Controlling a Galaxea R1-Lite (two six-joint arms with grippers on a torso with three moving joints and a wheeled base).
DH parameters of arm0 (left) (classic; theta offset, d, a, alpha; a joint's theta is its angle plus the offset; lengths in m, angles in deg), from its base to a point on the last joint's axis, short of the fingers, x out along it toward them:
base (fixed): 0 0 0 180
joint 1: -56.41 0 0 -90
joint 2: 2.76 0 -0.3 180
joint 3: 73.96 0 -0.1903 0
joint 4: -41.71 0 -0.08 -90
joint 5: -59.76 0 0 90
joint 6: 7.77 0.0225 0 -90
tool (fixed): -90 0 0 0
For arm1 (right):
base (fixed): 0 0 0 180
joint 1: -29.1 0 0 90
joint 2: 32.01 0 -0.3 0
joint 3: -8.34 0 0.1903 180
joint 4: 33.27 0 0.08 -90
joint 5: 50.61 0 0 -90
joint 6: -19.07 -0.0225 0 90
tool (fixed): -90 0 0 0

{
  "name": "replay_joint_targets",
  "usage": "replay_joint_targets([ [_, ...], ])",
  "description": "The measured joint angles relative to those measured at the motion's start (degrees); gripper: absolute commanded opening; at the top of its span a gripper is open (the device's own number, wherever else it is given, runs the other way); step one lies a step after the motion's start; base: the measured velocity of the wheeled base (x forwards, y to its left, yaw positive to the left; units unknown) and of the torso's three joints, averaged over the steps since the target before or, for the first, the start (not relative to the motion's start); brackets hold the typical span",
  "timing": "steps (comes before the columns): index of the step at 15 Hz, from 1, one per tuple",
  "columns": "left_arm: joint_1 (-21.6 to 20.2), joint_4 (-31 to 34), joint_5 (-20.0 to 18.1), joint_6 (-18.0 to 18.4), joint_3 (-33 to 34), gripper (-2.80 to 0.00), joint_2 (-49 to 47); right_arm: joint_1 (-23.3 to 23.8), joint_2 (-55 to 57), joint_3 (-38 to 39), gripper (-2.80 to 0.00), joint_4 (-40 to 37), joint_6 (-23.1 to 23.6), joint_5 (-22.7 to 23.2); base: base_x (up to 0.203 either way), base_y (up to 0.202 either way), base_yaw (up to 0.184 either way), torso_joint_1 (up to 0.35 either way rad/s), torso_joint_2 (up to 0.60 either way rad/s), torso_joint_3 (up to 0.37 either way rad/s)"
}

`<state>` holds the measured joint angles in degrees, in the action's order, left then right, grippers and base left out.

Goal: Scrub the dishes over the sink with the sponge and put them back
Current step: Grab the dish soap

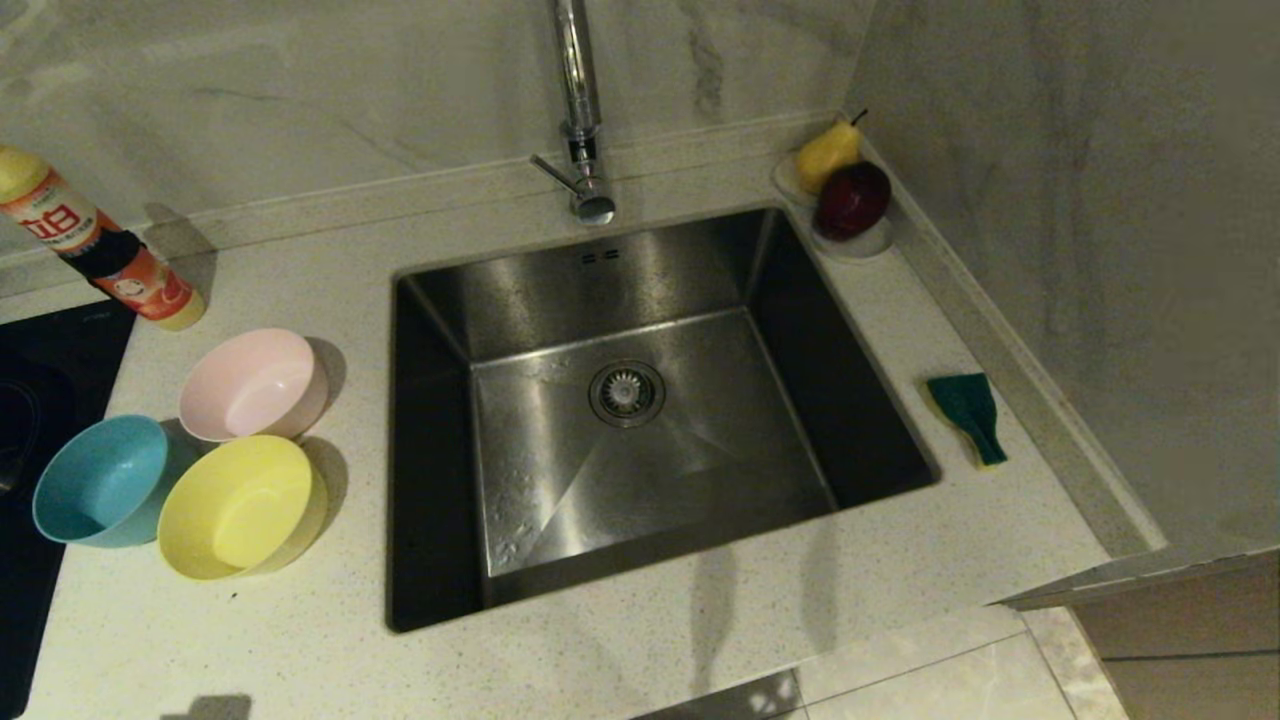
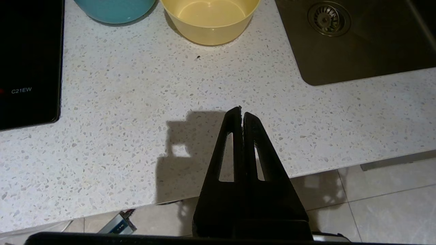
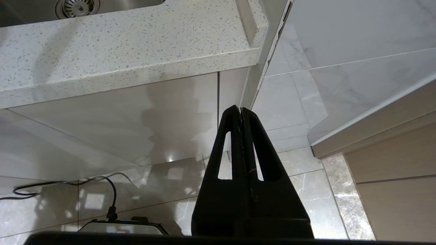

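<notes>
You see a speckled countertop against marble walls: three bowls (pink, blue, yellow) left of the sink, one sponge to its right. Left gripper and right gripper are both clenched, empty.

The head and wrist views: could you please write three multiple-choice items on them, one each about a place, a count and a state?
1. Where does the sponge lie?
A. in the sink
B. on the counter right of the sink
C. inside the yellow bowl

2. How many bowls stand left of the sink?
A. two
B. three
C. four

3. How is the left tool?
A. shut, empty
B. open
C. shut on the sponge

Key: 1 B, it rests by the wall; 2 B, pink, blue, yellow; 3 A, fingers pressed together above bare counter.
</notes>
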<state>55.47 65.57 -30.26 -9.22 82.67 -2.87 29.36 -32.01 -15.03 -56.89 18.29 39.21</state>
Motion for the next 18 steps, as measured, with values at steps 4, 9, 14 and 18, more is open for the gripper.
replay_joint_targets([
  [4, 0.0, 0.3, 0.3, 0.1, -1.4, -2.8, 0.0, 0.0, 0.0, 0.0, -2.8, 0.0, 0.0, 0.0, 0.0, 0.0, 0.0, 0.0, 0.0, 0.0],
  [9, 0.0, 8.1, 0.7, 0.0, -15.9, -2.8, -0.8, 0.0, 0.0, 0.0, -2.8, 0.0, 0.0, 0.0, 0.0, 0.0, 0.0, 0.0, 0.0, 0.0],
  [14, 0.0, 12.1, 0.3, -0.8, -29.3, -2.8, -9.8, 0.0, 0.0, 0.0, -2.8, 0.0, 0.0, 0.0, 0.0, 0.0, 0.0, 0.0, 0.0, 0.0],
  [18, -0.1, 11.1, 2.9, -4.1, -40.7, -2.8, -22.8, 0.0, 0.0, 0.0, -2.8, 0.0, 0.0, 0.0, 0.0, 0.0, 0.0, 0.0, 0.0, 0.0],
])
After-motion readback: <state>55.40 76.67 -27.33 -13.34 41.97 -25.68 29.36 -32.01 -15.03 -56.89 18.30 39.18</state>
